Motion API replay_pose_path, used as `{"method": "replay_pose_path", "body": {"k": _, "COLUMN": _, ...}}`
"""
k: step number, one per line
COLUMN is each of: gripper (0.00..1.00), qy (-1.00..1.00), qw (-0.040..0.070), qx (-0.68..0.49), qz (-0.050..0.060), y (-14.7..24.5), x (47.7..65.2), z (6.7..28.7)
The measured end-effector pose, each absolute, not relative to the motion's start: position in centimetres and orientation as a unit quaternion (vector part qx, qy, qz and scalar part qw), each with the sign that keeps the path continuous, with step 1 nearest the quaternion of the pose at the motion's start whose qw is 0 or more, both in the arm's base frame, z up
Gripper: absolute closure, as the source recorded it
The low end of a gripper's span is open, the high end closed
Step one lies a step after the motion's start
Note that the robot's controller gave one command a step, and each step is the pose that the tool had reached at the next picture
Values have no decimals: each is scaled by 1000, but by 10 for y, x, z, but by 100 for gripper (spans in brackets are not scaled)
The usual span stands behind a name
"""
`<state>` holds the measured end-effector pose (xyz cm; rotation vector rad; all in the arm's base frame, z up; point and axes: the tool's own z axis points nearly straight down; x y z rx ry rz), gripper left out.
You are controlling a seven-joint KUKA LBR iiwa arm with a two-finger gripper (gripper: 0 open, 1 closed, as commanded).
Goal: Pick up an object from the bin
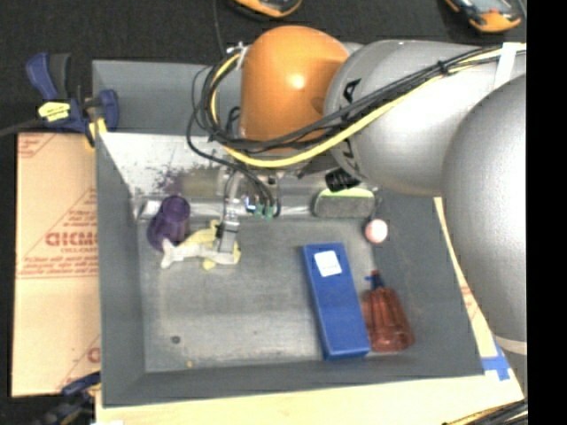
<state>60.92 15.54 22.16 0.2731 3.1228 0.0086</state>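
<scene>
White-and-yellow, the small thing (190, 253) beneath the gripper (229, 243) should be straddled squarely, the purple cup (168, 220) just beside it avoided; whether the gripper is clenched cannot be told.

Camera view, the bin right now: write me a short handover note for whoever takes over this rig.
Gripper: low in the left part of the bin, right at a white and yellow thing that lies beside a purple cup. Whether it has a grip cannot be told.
Other things: blue box, red bottle and pink ball lie to the right, apart from the gripper.
Done: nothing is lifted yet.
Left: grasp one thing, probably the white and yellow one, and raise it out.
</scene>
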Motion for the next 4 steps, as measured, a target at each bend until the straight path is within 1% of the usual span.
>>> {"method": "replay_pose_path", "body": {"k": 1, "gripper": 0, "qy": 1000, "qw": 5, "qx": 10, "qz": 2, "y": 136, "x": 627, "z": 202}}
{"method": "replay_pose_path", "body": {"k": 2, "gripper": 0, "qy": 996, "qw": 7, "qx": -83, "qz": 2, "y": 102, "x": 642, "z": 136}}
{"method": "replay_pose_path", "body": {"k": 3, "gripper": 0, "qy": 1000, "qw": 11, "qx": -24, "qz": 4, "y": 123, "x": 641, "z": 78}}
{"method": "replay_pose_path", "body": {"k": 4, "gripper": 0, "qy": 998, "qw": 13, "qx": -67, "qz": 2, "y": 129, "x": 642, "z": 80}}
